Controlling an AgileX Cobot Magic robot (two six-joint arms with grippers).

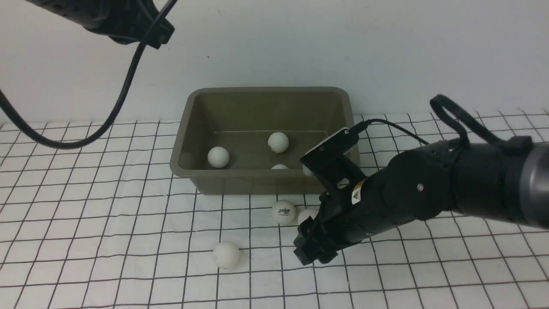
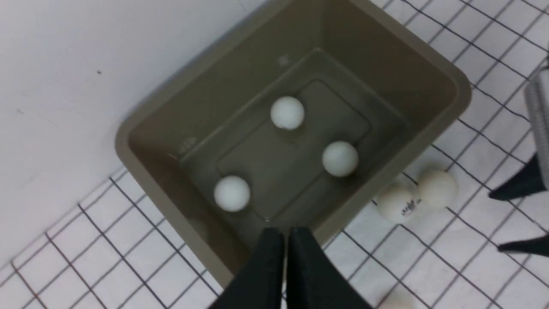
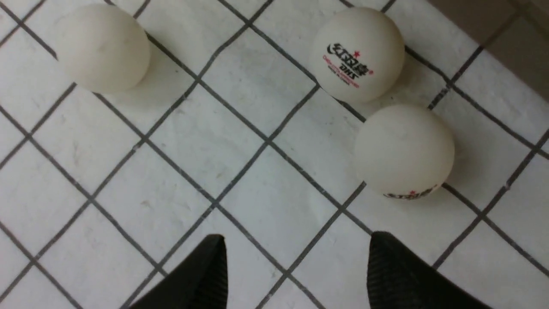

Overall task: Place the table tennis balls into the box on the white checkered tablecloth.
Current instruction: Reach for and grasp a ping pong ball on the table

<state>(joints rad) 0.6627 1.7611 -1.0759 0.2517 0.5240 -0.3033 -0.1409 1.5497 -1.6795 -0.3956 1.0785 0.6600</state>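
The olive-brown box [image 1: 184, 163] stands at the back of the white checkered tablecloth [image 1: 107, 223] and holds three table tennis balls [image 2: 287, 112], [image 2: 340, 158], [image 2: 232, 193]. Three more lie on the cloth in front of it: one with a logo [image 1: 283, 211], one beside it [image 1: 305, 214] partly behind my right gripper, and one apart [image 1: 226, 254]. My right gripper [image 3: 298, 244] is open and empty, low over the cloth just short of the paired balls [image 3: 358, 53], [image 3: 403, 148]. My left gripper [image 2: 286, 238] is shut and empty, high up to the left of the box.
A white wall rises right behind the box. The left arm [image 1: 124, 19] and its black cable [image 1: 120, 98] hang at the upper left. The right arm [image 1: 429, 189] stretches across the cloth's right side. A box corner [image 3: 506, 25] shows in the right wrist view.
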